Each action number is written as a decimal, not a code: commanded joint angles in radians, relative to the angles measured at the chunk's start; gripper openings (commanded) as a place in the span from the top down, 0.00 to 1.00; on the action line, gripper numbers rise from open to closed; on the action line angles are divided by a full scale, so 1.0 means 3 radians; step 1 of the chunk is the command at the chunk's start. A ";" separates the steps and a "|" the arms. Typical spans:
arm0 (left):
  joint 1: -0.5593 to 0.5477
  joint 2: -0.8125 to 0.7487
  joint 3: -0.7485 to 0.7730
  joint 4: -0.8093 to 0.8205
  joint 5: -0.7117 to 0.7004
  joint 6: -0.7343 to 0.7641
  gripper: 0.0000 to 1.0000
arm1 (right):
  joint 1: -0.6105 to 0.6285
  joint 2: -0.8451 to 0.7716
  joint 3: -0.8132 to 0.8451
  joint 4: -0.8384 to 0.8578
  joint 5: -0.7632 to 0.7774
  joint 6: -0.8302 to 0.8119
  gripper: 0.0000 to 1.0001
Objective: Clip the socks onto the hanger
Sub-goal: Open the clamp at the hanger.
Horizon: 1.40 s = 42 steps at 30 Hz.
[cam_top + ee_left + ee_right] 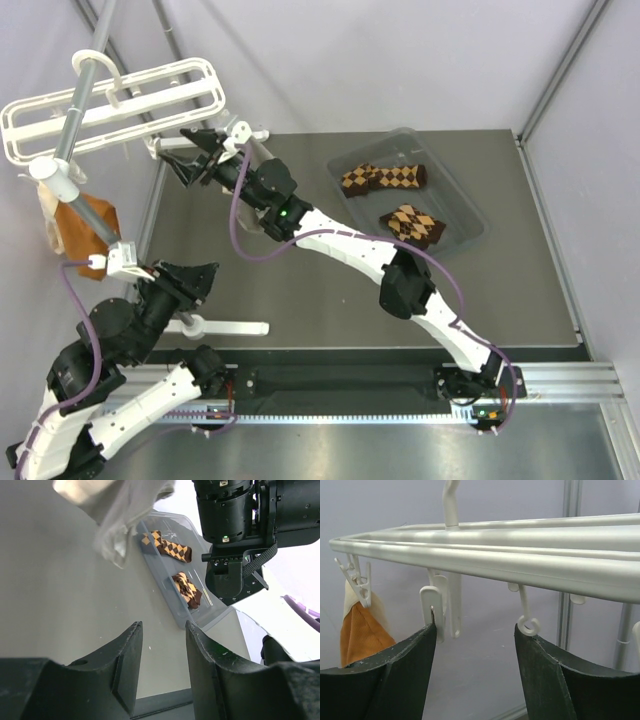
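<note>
Hanger: the hanger hangs from a grey pole above the table's far left corner. In the right wrist view its bars run across the top of the frame.
Already clipped: a plain orange sock and a pale beige sock hang at the hanger's left end. Neither is patterned.
Left gripper: the left gripper hovers over the table's near left part. Its wrist view shows the jaws partly apart with only bare table between them. It holds nothing.
Right gripper: the right gripper is raised just under the hanger's near bar. Its jaws stand wide and empty. One fingertip is right beside a white clip, though contact cannot be made out. The other sits just below a dangling ring.
Tray: a clear plastic tray sits at the far right corner of the table.
Socks: both of the patterned socks lie rumpled inside the tray, one towards its far side and the other nearer. They are close together and well apart from both grippers. The left wrist view shows the same pair.
Done: part of the task, by the look of it. No patterned sock is on a clip or in a grip.
Left: each sock has to be picked from the tray, carried across to the left and pinched into a free clip.
Step in hand: the right arm appears to be working at or checking a clip, not fetching a sock.
</note>
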 commanded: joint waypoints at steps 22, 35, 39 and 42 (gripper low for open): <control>-0.0011 -0.0090 -0.0038 -0.0035 -0.0024 -0.0058 0.55 | 0.0141 0.0125 0.0359 0.0319 0.0060 0.0149 0.45; -0.0011 -0.0070 -0.0048 0.0011 -0.0019 -0.0022 0.55 | 0.0151 0.0233 0.0441 0.0314 0.0029 0.0282 0.48; -0.0011 -0.0095 -0.0048 -0.0019 -0.0024 -0.0022 0.55 | 0.0166 0.0279 0.0497 0.0309 0.0049 0.0282 0.48; -0.0016 -0.0141 -0.0058 -0.0040 -0.0045 -0.0028 0.55 | 0.0177 0.0294 0.0513 0.0314 0.0065 0.0302 0.49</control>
